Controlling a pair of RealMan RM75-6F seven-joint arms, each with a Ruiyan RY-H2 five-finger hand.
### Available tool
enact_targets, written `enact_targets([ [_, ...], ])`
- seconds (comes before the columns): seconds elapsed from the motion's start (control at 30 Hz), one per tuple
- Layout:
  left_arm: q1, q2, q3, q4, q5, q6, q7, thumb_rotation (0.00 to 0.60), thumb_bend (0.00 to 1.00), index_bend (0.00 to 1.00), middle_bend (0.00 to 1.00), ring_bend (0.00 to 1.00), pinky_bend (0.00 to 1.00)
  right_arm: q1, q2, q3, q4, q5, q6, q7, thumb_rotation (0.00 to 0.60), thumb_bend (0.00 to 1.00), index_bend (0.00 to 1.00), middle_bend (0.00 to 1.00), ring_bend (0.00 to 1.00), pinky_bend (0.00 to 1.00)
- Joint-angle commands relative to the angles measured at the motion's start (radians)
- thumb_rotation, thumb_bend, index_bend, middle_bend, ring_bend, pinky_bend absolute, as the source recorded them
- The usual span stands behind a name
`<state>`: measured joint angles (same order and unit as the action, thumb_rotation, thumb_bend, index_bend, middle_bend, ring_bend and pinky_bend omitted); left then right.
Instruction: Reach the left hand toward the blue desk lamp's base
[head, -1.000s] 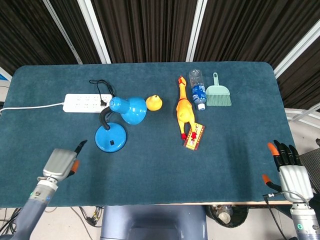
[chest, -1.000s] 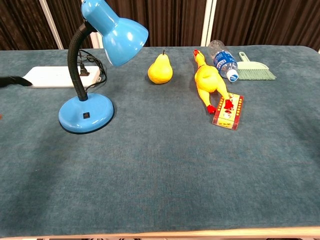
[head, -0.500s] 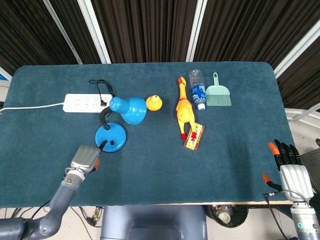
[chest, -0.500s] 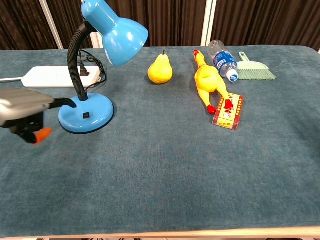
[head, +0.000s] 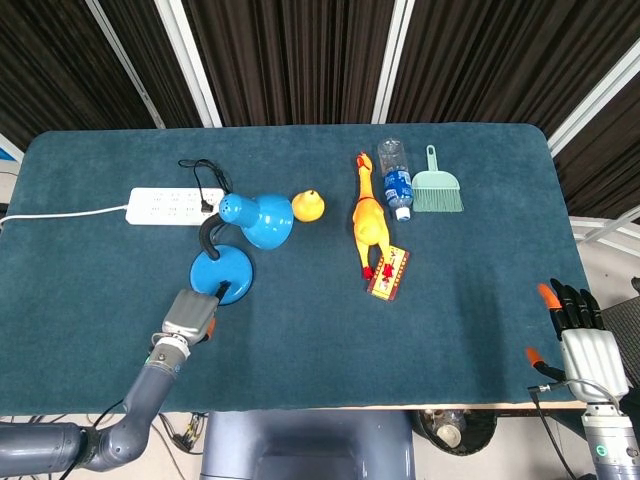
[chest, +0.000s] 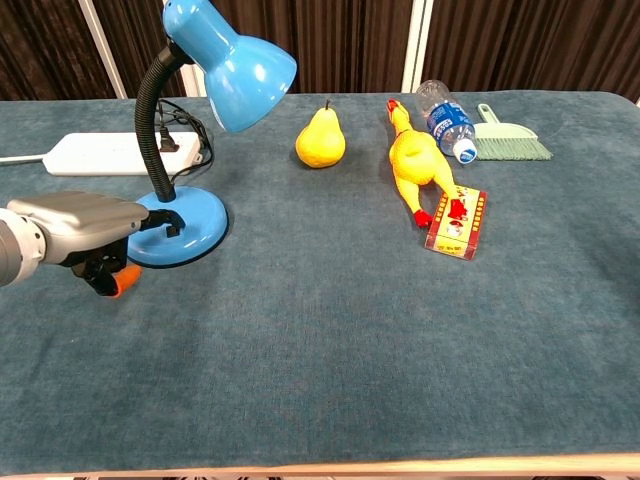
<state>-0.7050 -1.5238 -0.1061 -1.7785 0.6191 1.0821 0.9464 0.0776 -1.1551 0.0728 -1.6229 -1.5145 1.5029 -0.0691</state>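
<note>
The blue desk lamp stands at the table's left middle, its round base (head: 222, 272) (chest: 197, 222) flat on the cloth and its shade (head: 262, 219) (chest: 232, 57) bent over on a black neck. My left hand (head: 193, 315) (chest: 88, 231) lies just in front of the base, dark fingertips over its near rim; whether they touch it I cannot tell. It holds nothing. My right hand (head: 580, 341) hangs off the table's right front corner, fingers straight and apart, empty; the chest view does not show it.
A white power strip (head: 170, 206) with a black plug lies behind the lamp. A yellow pear (head: 308, 205), a rubber chicken (head: 367, 215), a small red-and-yellow box (head: 389, 273), a water bottle (head: 396, 179) and a green brush (head: 437, 188) sit to the right.
My left hand has moved forward and to the right, from the table's near-left edge up to the lamp base. The right hand has stayed where it was.
</note>
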Motion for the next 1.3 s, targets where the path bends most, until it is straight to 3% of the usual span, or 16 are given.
enact_targets([
  [0.03, -0.001, 0.0, 0.013, -0.006, 0.009, 0.009, -0.011, 0.6, 0.59, 0.07, 0.97, 0.98, 1.0, 0.0, 0.0, -0.001, 0.0, -0.001, 0.0, 0.0, 0.6, 0.29, 0.0, 0.0, 0.0, 0.01],
  [0.43, -0.003, 0.021, 0.042, -0.031, 0.05, 0.042, -0.053, 0.6, 0.59, 0.07, 0.97, 0.98, 1.0, 0.0, 0.0, -0.001, 0.001, -0.004, 0.002, 0.002, 0.6, 0.29, 0.0, 0.0, 0.0, 0.01],
  [1.3, -0.025, 0.005, 0.09, -0.001, 0.017, 0.04, -0.077, 0.6, 0.6, 0.08, 0.97, 0.98, 1.0, 0.0, 0.0, 0.001, -0.001, 0.001, 0.002, 0.008, 0.6, 0.29, 0.0, 0.0, 0.0, 0.01],
])
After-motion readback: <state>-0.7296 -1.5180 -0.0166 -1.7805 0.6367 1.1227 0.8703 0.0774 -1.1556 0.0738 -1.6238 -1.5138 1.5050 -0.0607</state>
